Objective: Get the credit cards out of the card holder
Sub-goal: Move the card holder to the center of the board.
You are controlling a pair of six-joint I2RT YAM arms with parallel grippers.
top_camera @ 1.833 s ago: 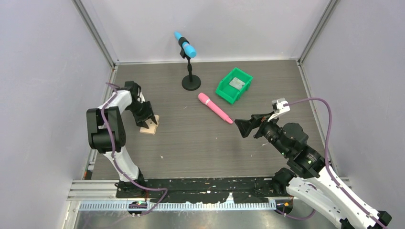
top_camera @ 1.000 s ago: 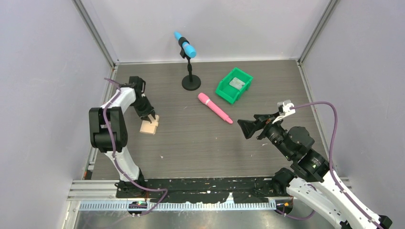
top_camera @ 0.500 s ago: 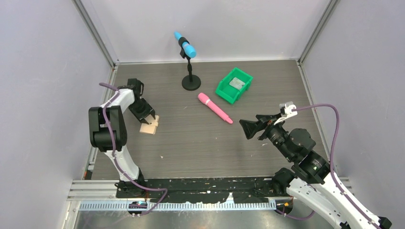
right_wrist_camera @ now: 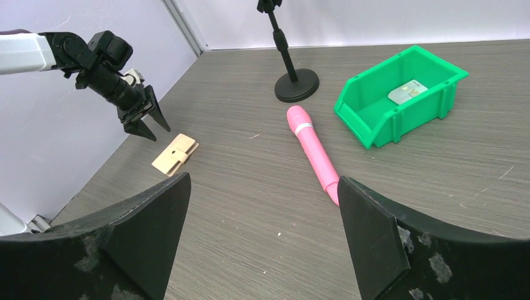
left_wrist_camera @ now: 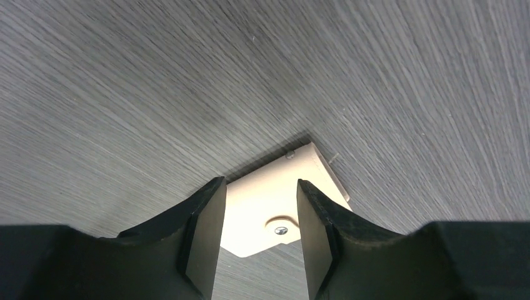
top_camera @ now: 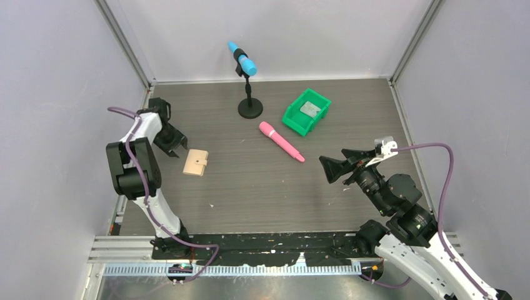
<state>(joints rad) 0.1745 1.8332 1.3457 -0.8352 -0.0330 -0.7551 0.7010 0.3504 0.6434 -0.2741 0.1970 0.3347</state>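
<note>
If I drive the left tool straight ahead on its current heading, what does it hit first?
Most likely the holder: in the wrist view it lies flat just ahead of the left tool, framed by the open jaws. Depth is unclear, so it could touch the table just short of it.

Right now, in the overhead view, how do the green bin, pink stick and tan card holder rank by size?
1. Green bin, covering most area.
2. Pink stick, about as long but much thinner.
3. Card holder, smallest.
</note>
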